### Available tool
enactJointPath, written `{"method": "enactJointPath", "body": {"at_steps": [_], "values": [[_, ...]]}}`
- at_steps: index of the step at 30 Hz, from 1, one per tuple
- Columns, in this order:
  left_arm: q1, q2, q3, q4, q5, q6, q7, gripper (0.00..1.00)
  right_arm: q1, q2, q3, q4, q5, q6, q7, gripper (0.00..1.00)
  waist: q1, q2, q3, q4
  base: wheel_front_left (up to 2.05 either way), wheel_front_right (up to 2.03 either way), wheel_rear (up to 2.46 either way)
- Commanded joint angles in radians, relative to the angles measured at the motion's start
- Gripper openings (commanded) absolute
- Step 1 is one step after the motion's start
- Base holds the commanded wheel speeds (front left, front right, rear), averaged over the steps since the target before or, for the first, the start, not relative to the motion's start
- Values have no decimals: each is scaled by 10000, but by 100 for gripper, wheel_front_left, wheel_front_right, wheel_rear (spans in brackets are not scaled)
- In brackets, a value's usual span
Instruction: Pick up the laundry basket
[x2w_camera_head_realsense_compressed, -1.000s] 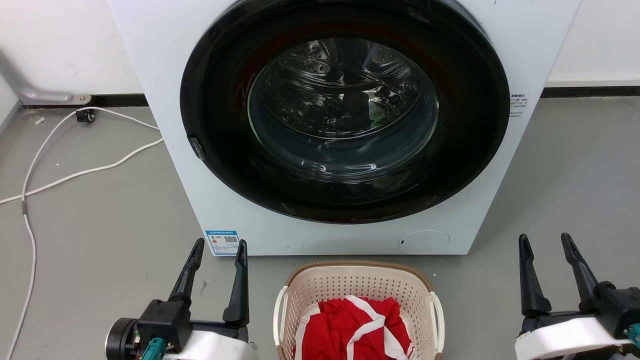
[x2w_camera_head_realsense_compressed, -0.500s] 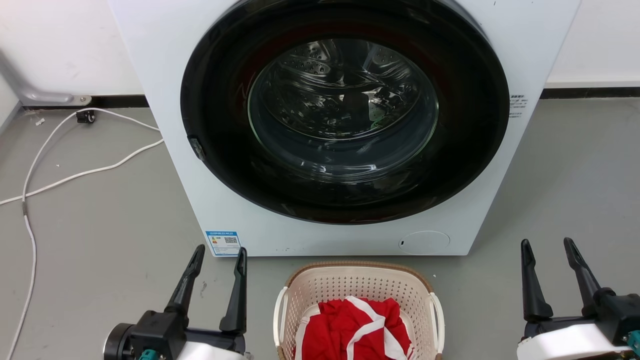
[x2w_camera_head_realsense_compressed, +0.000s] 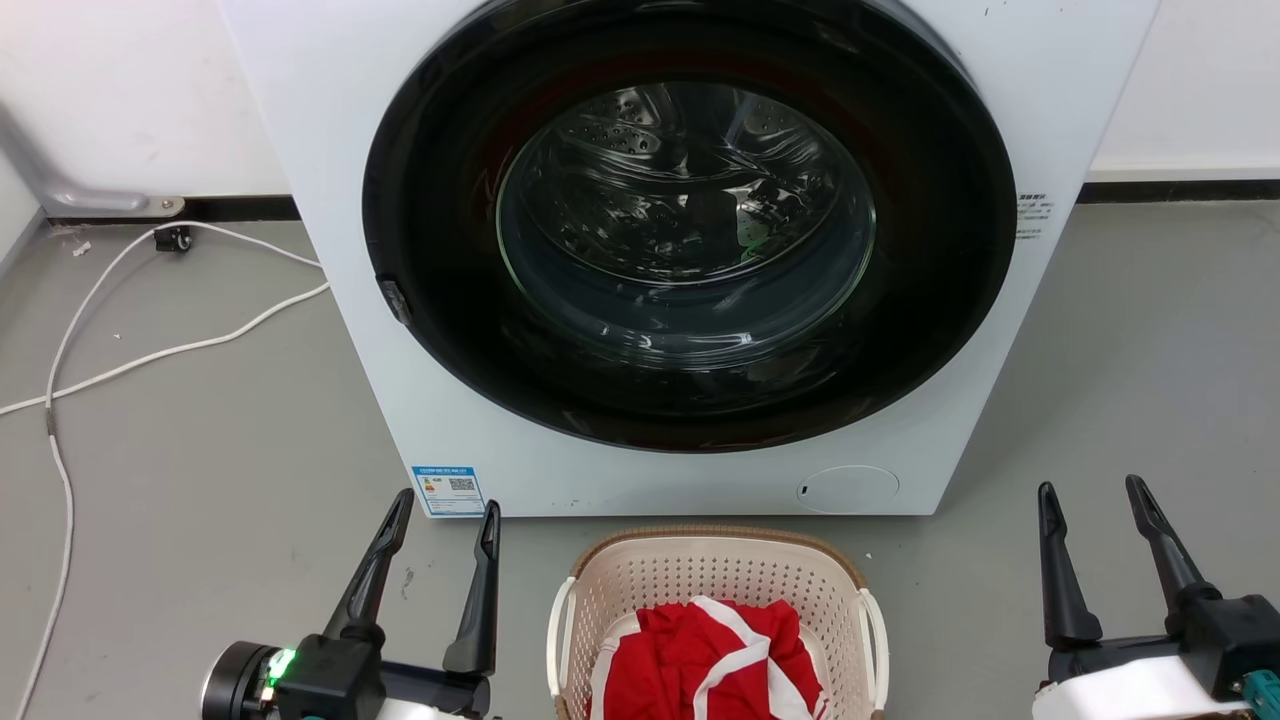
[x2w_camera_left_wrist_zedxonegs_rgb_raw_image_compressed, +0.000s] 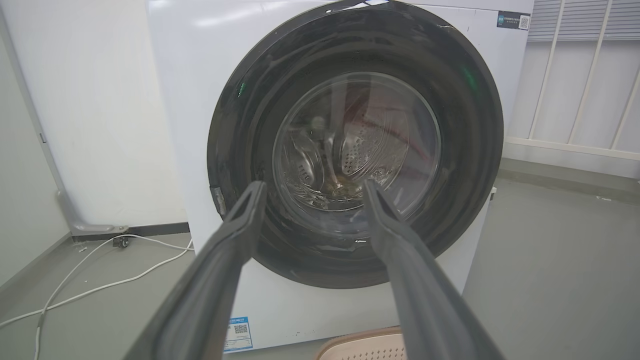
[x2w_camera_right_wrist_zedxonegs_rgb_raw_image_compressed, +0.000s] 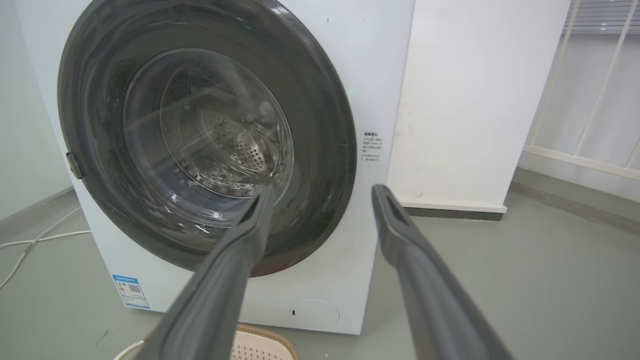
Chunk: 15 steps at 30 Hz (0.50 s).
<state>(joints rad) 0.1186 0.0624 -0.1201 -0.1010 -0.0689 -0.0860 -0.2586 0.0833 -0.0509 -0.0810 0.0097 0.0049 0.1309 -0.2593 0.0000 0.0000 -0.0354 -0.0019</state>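
Sitting on the grey floor (x2w_camera_head_realsense_compressed: 200, 480) just before the white front-loading washing machine (x2w_camera_head_realsense_compressed: 300, 100), the cream perforated plastic laundry basket (x2w_camera_head_realsense_compressed: 720, 575) with its brown woven-look rim is waiting between your left gripper (x2w_camera_head_realsense_compressed: 447, 502) and right gripper (x2w_camera_head_realsense_compressed: 1090, 487). You are holding both sets of fingers spread and empty, likely to take its white handles (x2w_camera_head_realsense_compressed: 556, 620).

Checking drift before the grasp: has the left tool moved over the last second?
Yes. The left tool has slid slightly toward the head view's bottom edge, away from the washing machine's blue label, beyond the camera shift.

Cream perforated laundry basket (x2w_camera_head_realsense_compressed: 715, 575), brown rim, red-white cloth (x2w_camera_head_realsense_compressed: 705, 665).
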Motion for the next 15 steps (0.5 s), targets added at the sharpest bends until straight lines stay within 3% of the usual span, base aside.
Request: {"method": "enactJointPath", "body": {"at_steps": [1,15], "values": [[131,-6,31,-85,215,-48,-86,100,120,12,-4,-39,-210,-3,-74,100,0,0,-9,0,0,0,0],[146,-106,163,-13,246,-238,-72,100,64,13,-18,115,-73,-5,-66,100,0,0,33,-9,0,0,0]]}}
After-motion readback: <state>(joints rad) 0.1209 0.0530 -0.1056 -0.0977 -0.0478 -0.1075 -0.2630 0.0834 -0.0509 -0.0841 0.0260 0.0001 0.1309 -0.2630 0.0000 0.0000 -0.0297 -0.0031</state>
